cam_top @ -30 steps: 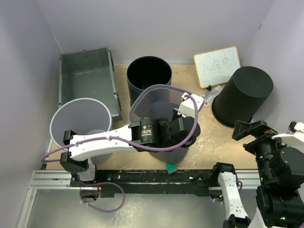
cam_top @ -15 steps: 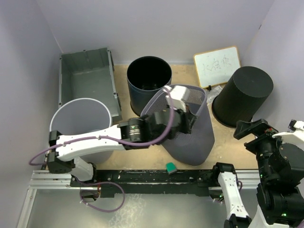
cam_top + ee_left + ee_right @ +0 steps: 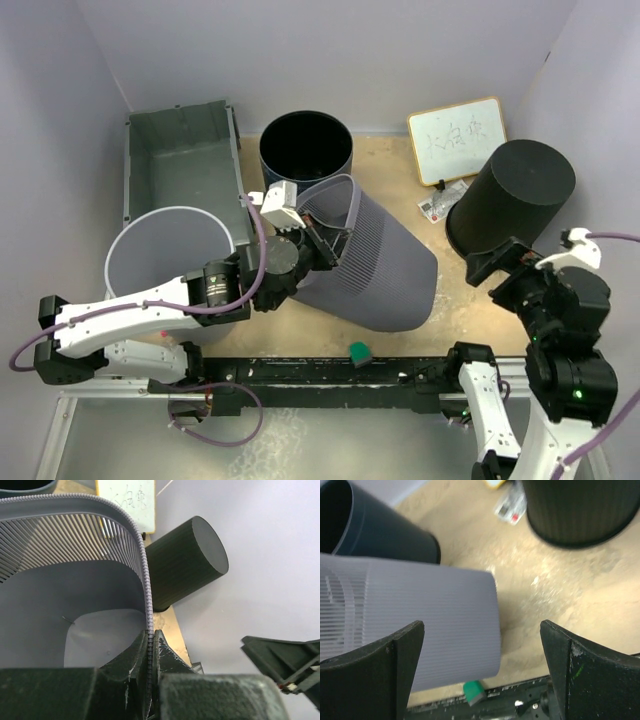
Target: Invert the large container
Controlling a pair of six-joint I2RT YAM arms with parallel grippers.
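A dark grey rectangular crate [image 3: 180, 165] stands open side up at the far left against the wall; it shows in neither wrist view. My left gripper [image 3: 318, 237] is to the right of it, shut on the rim of the large container, a grey mesh basket [image 3: 380, 265], not on the crate. The basket is held up tilted, mouth toward the far left. In the left wrist view the gripper [image 3: 150, 633] pinches the basket rim [image 3: 142, 565]. My right gripper [image 3: 500, 262] is open and empty at the right; its wrist view [image 3: 481, 626] looks at the basket's side [image 3: 420, 610].
A round light grey bin [image 3: 170, 255] stands just in front of the crate. A dark round bin [image 3: 305, 150] stands right of the crate. A black upturned bin [image 3: 515, 195], a whiteboard [image 3: 457, 138] and a small packet [image 3: 437, 205] are at the far right. A green block [image 3: 358, 351] lies by the front rail.
My left arm has swung the mesh basket to the left and tilted it further. My right gripper has shifted a little toward the middle. The crate has not moved.
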